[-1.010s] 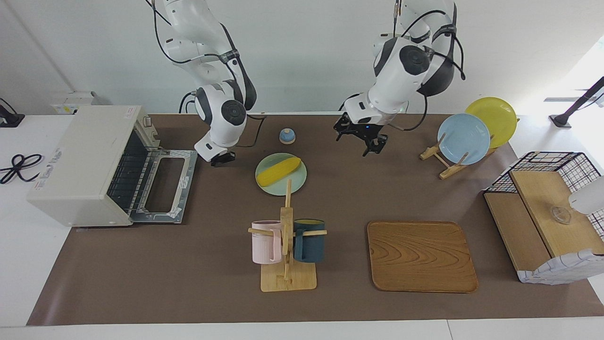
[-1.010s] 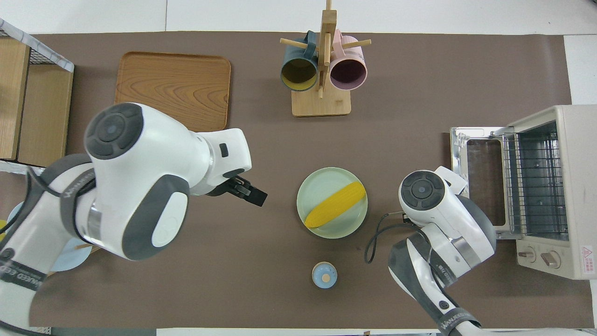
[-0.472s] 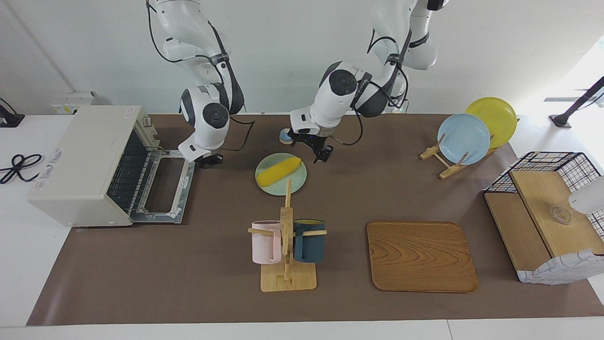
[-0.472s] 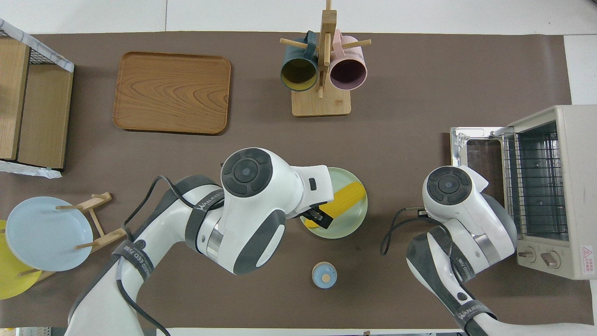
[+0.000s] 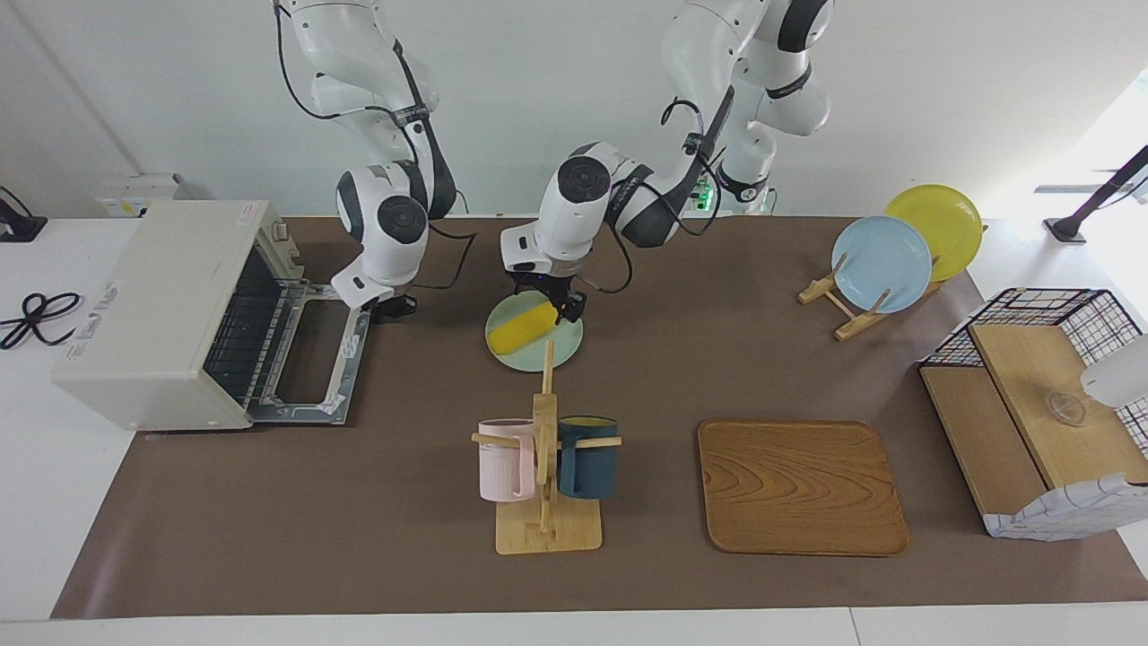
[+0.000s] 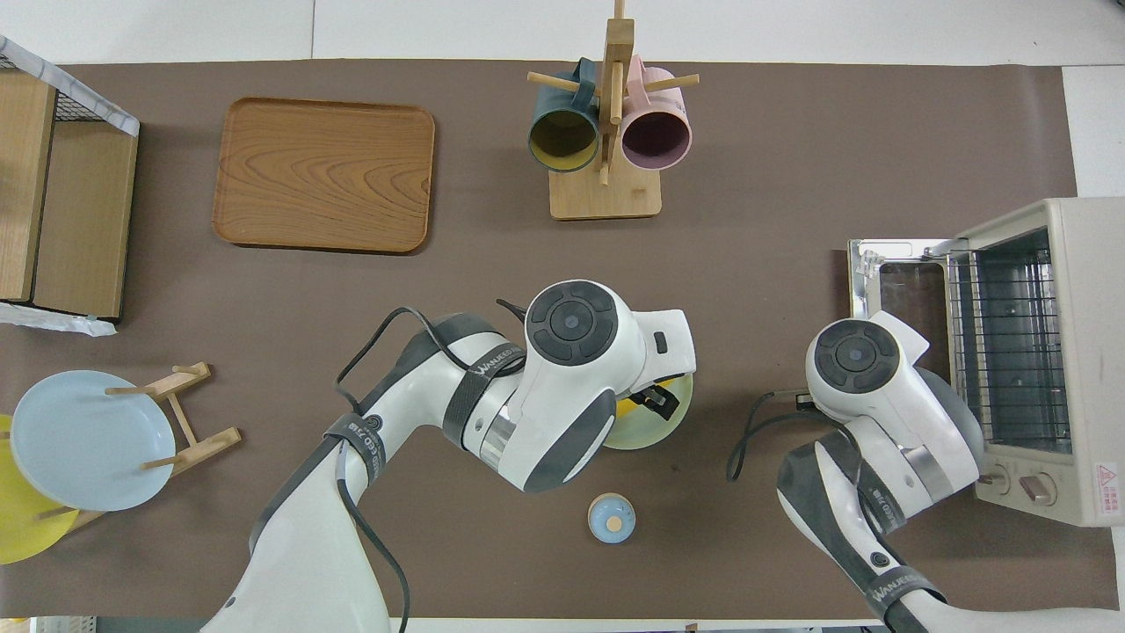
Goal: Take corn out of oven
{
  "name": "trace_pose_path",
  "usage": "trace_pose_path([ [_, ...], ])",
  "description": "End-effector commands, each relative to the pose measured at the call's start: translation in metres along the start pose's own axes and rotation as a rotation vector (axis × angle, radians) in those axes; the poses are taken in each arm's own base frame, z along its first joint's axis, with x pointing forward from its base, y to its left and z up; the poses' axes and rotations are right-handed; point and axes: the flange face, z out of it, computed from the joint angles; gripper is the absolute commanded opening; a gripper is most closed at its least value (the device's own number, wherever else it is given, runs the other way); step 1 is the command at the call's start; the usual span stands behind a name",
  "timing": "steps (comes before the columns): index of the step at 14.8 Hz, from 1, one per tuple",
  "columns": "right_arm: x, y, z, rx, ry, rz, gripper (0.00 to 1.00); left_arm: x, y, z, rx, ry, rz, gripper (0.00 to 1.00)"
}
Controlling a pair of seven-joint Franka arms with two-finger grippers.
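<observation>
On a brown-covered table (image 5: pixel 404 538), the corn (image 5: pixel 520 330) is lying on a pale green plate (image 5: pixel 554 352), out of the oven (image 5: pixel 152 305) and well apart from it, toward the middle of the table. The left gripper (image 5: pixel 549 303) is hanging directly over the corn's end nearer the robots, its fingers spread on either side of the cob; whether they are touching it cannot be told. In the overhead view the left arm is covering most of the plate, leaving only a sliver of yellow and the plate's rim (image 6: pixel 655 431) showing.

The oven is sitting at the right arm's end of the table, its door (image 5: pixel 314 359) dropped flat and its wire rack (image 6: pixel 1011 343) bare. The right gripper (image 5: pixel 393 309) is hovering beside the open door, fingers pressed together on nothing.

Farther from the robots than the plate, a wooden mug stand (image 5: pixel 545 529) is carrying a pink mug (image 5: pixel 504 459) and a dark blue mug (image 5: pixel 587 458), both hanging on their sides with mouths showing nothing inside. A wooden tray (image 5: pixel 801 486) is lying bare beside it. Toward the left arm's end, a rack (image 5: pixel 839 309) is propping up a blue plate (image 5: pixel 881 262) and a yellow plate (image 5: pixel 942 220), and a wire basket (image 5: pixel 1112 314) is holding wooden boards (image 5: pixel 1040 395). A small blue knob-like object (image 6: pixel 611 517) is resting near the robots.
</observation>
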Motion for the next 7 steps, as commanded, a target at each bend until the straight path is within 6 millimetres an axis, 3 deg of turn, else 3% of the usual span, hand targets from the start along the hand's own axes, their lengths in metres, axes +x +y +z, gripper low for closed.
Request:
trace_pose_path([
  [1,-0.004,0.011,0.004,-0.027,-0.001,-0.006,0.0,0.015,-0.004,0.005,0.053,0.0,0.016,1.0],
  [7,0.015,0.024,-0.034,-0.14,-0.025,-0.016,0.0,0.012,-0.001,0.017,0.074,-0.01,0.037,1.0],
])
